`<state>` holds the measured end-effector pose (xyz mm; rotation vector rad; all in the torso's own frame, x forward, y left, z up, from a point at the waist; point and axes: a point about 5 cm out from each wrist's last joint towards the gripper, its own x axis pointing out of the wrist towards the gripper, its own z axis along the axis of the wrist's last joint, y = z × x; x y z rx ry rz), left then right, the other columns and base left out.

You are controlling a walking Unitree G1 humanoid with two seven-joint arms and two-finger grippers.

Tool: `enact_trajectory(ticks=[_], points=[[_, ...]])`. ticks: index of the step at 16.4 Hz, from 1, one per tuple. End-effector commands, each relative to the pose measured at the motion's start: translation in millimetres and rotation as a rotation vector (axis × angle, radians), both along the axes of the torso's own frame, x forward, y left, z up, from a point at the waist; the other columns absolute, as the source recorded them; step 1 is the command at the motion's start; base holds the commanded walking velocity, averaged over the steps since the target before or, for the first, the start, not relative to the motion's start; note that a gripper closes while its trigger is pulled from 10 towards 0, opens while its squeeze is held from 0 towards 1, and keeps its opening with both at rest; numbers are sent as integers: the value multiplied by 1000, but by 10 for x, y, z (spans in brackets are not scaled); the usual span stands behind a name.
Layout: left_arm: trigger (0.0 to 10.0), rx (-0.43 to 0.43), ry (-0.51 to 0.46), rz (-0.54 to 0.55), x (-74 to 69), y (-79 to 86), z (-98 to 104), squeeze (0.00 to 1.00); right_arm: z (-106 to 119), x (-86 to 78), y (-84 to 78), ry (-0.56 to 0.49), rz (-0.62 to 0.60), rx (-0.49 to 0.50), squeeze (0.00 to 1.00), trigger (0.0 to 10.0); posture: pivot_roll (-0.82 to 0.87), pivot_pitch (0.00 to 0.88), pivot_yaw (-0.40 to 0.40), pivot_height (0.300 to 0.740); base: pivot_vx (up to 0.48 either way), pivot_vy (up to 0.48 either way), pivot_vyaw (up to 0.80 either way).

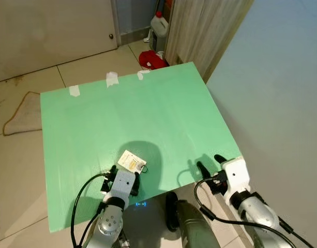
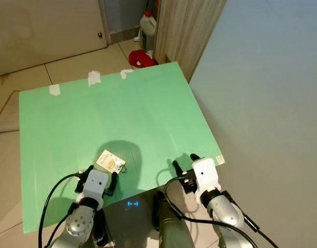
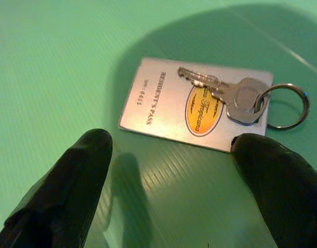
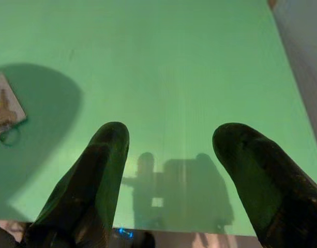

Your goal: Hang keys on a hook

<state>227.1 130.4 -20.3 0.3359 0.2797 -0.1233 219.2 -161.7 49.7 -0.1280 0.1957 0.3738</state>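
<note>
A big green sheet (image 1: 148, 113) is laid flat on a table, taped at its far edge with three bits of white tape (image 1: 112, 78). Beyond it, a white jug (image 1: 159, 26) and something red (image 1: 152, 60) can be spotted from the head views, plus a beige cloth (image 1: 21, 112) off the sheet's left side. Near the sheet's close edge, the left gripper (image 1: 125, 170) is held right up against the key tag (image 1: 131, 160), fingers spread wide with nothing gripped. The right gripper (image 1: 210, 163) is parked well apart at the sheet's right corner, also spread and empty. Detail is only given by the left wrist view: the silver key (image 3: 220, 93) and ring (image 3: 285, 106) are lying on the white card, printed "RESIDENT'S PASS".
</note>
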Motion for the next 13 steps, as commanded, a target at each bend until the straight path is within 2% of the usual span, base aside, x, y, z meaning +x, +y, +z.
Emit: enact_trajectory(ticks=[1,2,4,7,10,13], points=[[10000,4,38,-30,-39,-13,-69,0,15,-78,-105,28,-20,-5,0,10000,-264,320,-77,740,0,0,0],[10000,15,18,-30,61,17,-21,0,33,-129,-159,38,-28,-15,0,10000,-275,320,-74,740,0,0,0],[10000,21,-6,-17,173,72,38,0,49,-186,-193,48,-49,-20,0,10000,-290,316,-65,740,0,0,0],[10000,71,-67,-84,342,76,163,0,55,-257,-169,68,-66,-12,0,10000,-301,313,-50,740,0,0,0],[10000,55,-103,-58,360,125,210,0,67,-298,-165,77,-71,-10,0,10000,-308,316,-44,740,0,0,0],[10000,55,-48,-33,432,215,184,0,87,-342,-198,86,-79,-18,0,10000,-327,329,-54,740,0,0,0]])
